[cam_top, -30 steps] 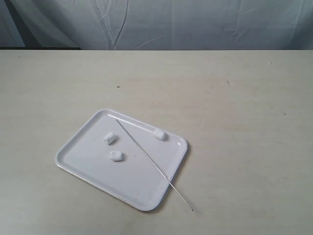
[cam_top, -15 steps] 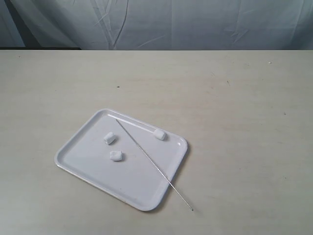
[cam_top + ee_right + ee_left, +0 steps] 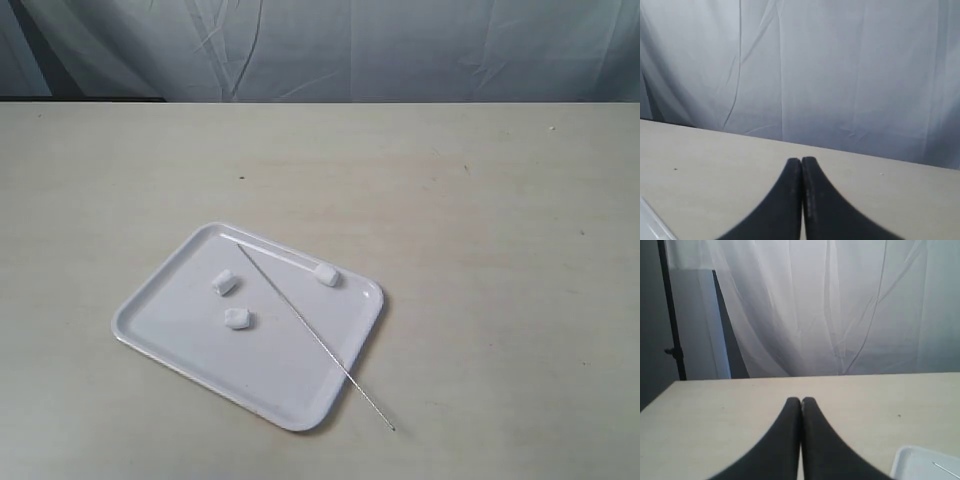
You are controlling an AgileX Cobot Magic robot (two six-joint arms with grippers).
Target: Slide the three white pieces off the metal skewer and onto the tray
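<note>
The glossy white tray [image 3: 180,345] lies on the table, left of centre in the exterior view. Three white pieces rest loose on it: one [image 3: 225,283] on the left, one [image 3: 238,319] nearer the front, one [image 3: 327,276] by the far rim. The thin metal skewer [image 3: 310,332] lies bare across the tray, its tip past the front right rim on the table. Neither arm shows in the exterior view. My left gripper [image 3: 801,400] is shut and holds nothing; a tray corner [image 3: 920,462] shows beside it. My right gripper [image 3: 801,160] is shut too, over bare table.
A pale beige tabletop [image 3: 480,220] surrounds the tray on all sides. A white curtain [image 3: 330,45] hangs behind the table's far edge. A dark pole [image 3: 671,315] stands beyond the table in the left wrist view.
</note>
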